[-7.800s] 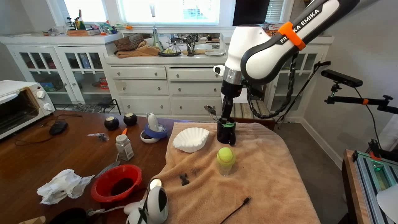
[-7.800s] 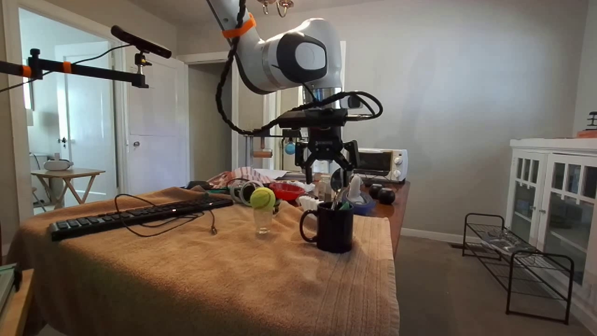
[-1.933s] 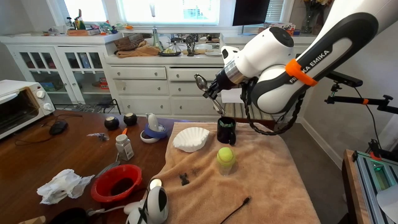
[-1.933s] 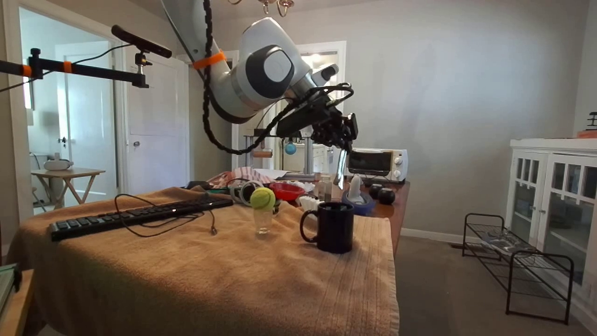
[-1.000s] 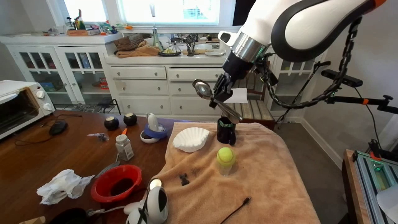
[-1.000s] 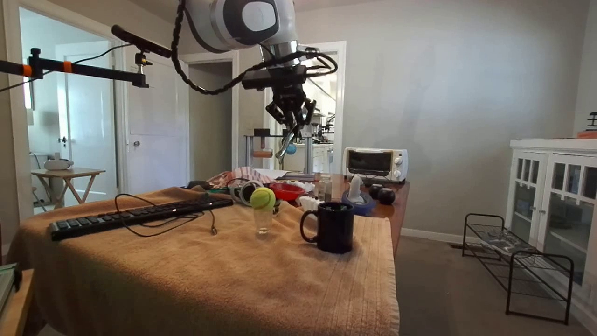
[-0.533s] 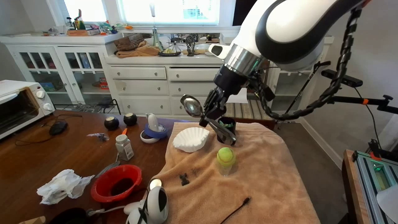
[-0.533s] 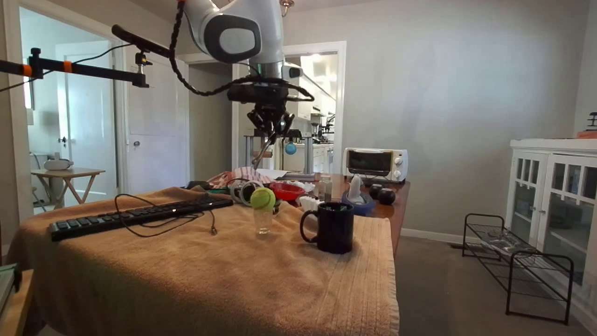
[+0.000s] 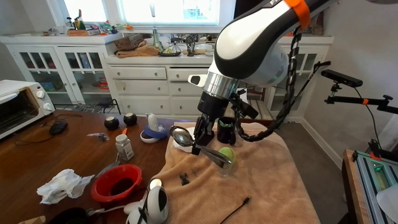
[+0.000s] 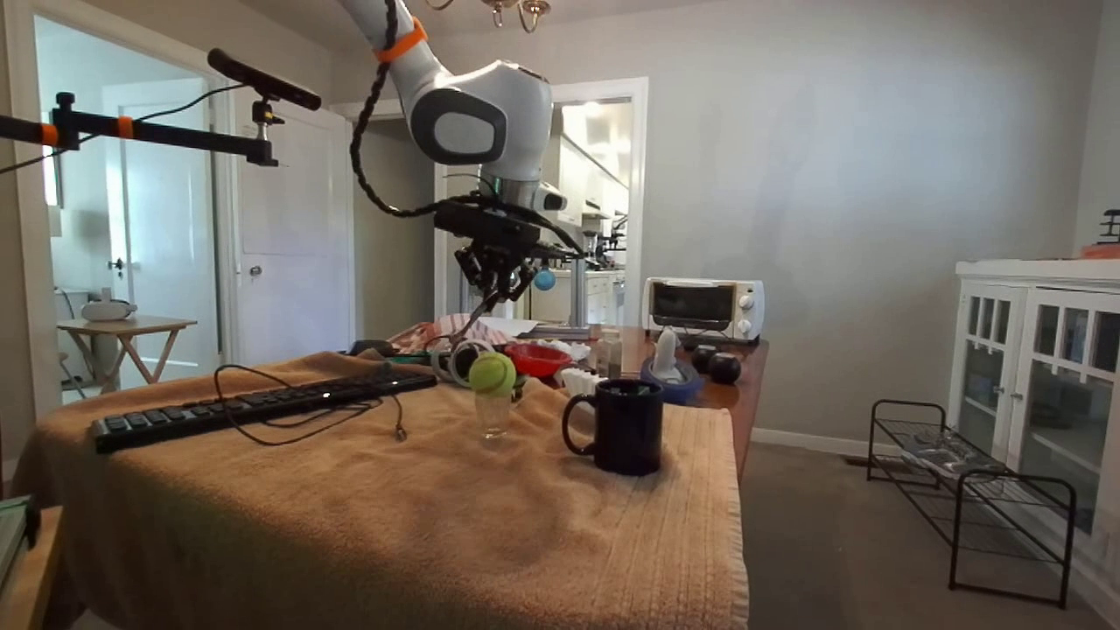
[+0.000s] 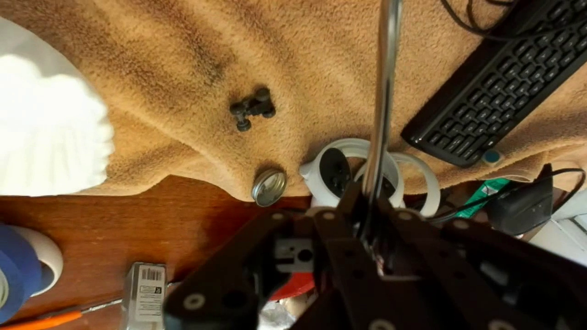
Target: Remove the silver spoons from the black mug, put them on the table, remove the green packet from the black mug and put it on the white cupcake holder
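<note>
Silver spoons [image 9: 214,154]: lower and farther from the black mug [image 10: 630,429] than half a second ago, travelling with the tool [image 11: 368,204]; what stands on the counter [image 9: 80,155] looks unmoved. They hang in the air, out of the mug; their exact count cannot be told.
Tool: pinching the spoons near their middle, probably so one squeeze gathers the bundle and neither end swings much.
Spoon tilt: the bowl end rides higher in an exterior view, so the opposite ends would likely touch down first.
Towel [image 10: 490,525]: covers this part of the counter; its soft folds should cushion the metal and discourage sliding.
Black mug: upright on the towel, which presumably gives a straight way in from above.
Green packet [image 9: 225,124]: inside the mug, showing at the mouth; left there, I judge, because the task takes the spoons first.
White cupcake holder [image 11: 50,133]: on the towel near the mug, likely to keep the packet's trip short.
Tennis ball [image 10: 493,374]: perched on a clear glass [image 10: 493,420]. Spoon ends overlap it in an exterior view, yet the wrist view does not show it, so they are probably apart; a low swing could topple it.
Keyboard [image 11: 504,87]: on the towel too; a landing between it and the cupcake holder seems sensible, keeping off the small black part [image 11: 253,109] lying there.
</note>
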Robot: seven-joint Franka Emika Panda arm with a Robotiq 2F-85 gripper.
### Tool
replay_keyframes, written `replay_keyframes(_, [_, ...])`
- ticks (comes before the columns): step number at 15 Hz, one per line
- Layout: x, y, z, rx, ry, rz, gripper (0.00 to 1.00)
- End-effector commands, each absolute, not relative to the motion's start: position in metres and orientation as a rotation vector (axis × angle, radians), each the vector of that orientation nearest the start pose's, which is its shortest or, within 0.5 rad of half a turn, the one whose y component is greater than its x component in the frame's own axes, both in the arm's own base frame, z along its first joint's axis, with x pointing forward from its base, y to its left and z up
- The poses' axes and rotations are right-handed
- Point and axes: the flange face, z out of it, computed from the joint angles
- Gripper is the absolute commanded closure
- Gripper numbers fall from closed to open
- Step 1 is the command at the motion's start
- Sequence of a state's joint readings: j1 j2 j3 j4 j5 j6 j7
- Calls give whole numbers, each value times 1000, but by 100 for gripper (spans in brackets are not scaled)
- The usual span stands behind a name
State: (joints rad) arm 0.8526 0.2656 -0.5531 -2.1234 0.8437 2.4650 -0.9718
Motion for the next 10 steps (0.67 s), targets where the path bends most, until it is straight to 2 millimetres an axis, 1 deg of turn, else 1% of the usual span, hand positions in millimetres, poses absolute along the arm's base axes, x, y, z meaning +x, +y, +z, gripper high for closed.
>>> replay_keyframes(1, [556,176,318,-2614,-900,-398,93])
replay_keyframes(2, [557,176,318,-2613,-900,-399,98])
replay_keyframes(6, [565,186,307,-2631,-807,-367,98])
replay_keyframes(10, [566,192,299,-2690,-749,-287,98])
